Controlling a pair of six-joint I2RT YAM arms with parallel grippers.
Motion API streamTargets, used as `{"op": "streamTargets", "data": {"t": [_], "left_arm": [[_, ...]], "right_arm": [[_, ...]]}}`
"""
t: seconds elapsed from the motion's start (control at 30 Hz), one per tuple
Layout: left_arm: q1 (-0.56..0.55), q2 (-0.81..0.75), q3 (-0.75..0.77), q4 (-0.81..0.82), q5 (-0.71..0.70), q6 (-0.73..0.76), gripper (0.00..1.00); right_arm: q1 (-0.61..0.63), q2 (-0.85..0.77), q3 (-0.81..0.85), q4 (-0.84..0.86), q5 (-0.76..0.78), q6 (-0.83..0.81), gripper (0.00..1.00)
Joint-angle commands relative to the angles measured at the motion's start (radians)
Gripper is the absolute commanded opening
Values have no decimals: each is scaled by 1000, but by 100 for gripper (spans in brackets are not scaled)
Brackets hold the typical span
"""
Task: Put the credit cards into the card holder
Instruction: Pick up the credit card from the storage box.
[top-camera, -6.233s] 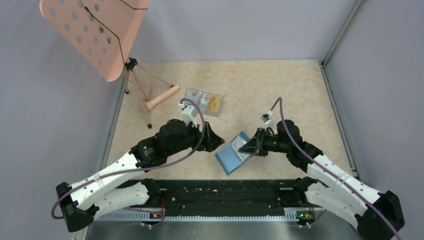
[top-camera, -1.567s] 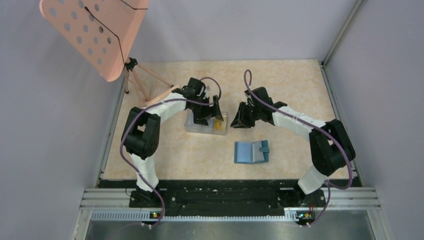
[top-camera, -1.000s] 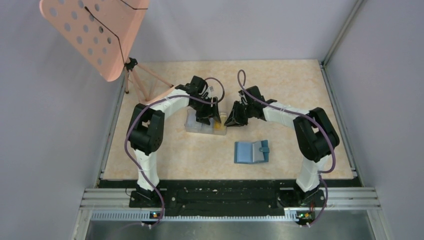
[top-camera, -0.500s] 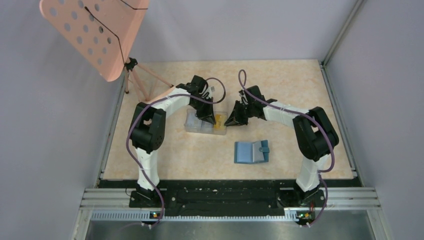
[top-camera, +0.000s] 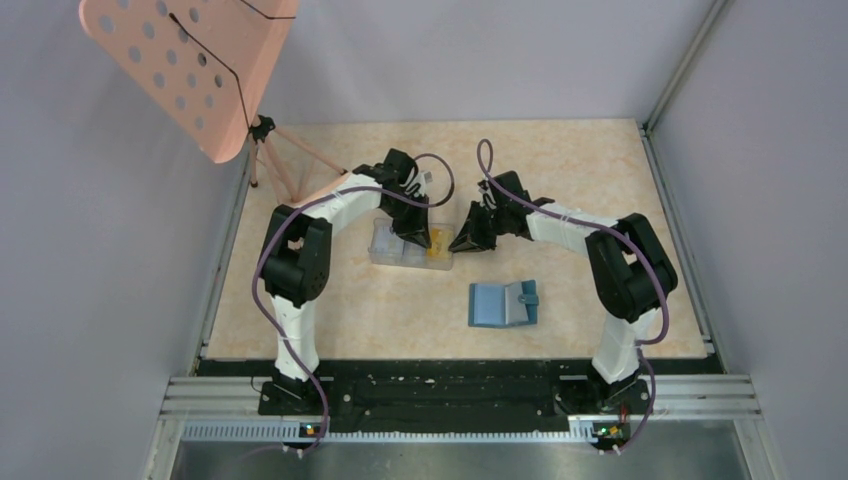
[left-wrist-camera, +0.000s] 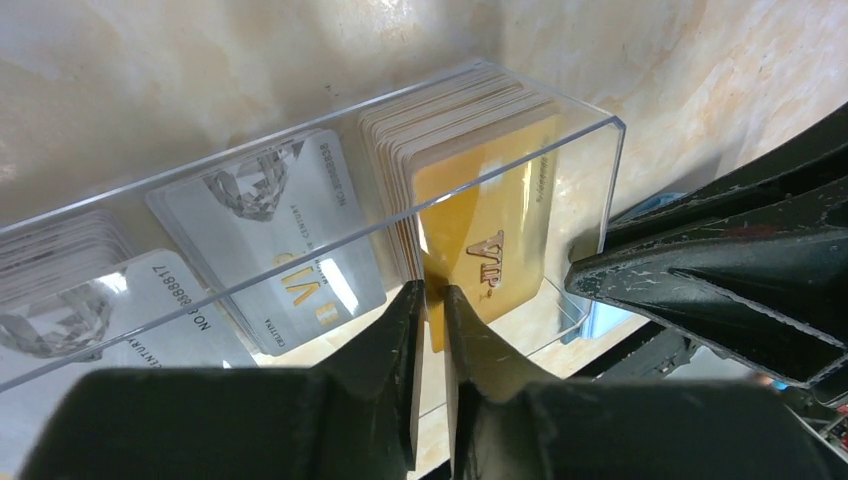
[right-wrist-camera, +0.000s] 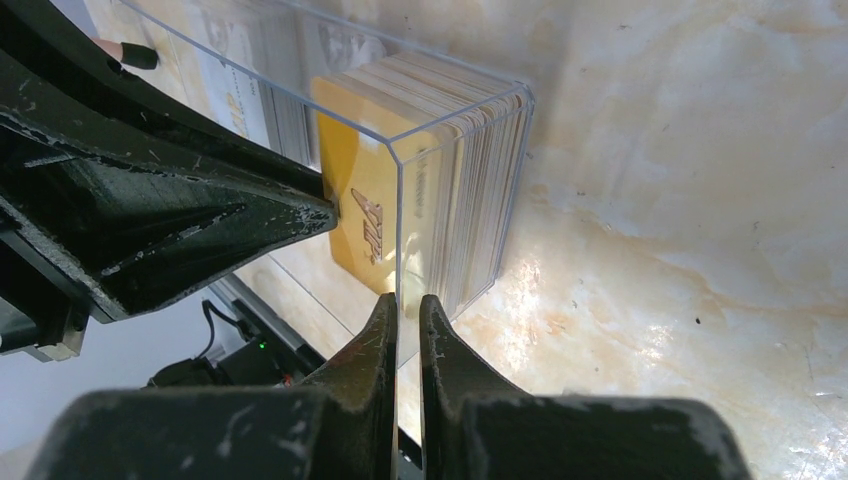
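The left hand (left-wrist-camera: 428, 300) reaches into the end compartment of the clear box (left-wrist-camera: 600, 180). Its fingers are almost together, around an edge of the gold card (left-wrist-camera: 495, 255), which fronts a stack. Silver cards (left-wrist-camera: 290, 225) fill the next compartment. The right hand (right-wrist-camera: 404, 305) is closed narrowly on the box's end wall at its corner. The box sits near the middle of the table (top-camera: 570, 170), slightly left. The card holder (top-camera: 503, 303) lies open and flat, apart from the box, toward the table's near edge and right of centre.
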Motion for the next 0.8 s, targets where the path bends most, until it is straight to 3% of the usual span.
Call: {"op": "streamTargets", "data": {"t": [0.0,0.1,0.13,0.27,0.43,0.77], "left_arm": [[-12,4,32,-33,-22,48,25],[-23,17,37,-44,-27,54,35],[-26,21,42,-50,-32,57,34],[-37,23,53,-60,-47,66,13],[-42,22,70,-76,-69,75,1],[-58,-2,116,-113,-91,101,0]], "right_arm": [[-2,18,42,60,-27,7,0],[-2,18,38,61,-29,7,0],[-2,18,38,63,-30,10,0],[-2,18,39,66,-32,12,0],[-2,19,40,67,-34,14,0],[-1,20,39,69,-37,14,0]]}}
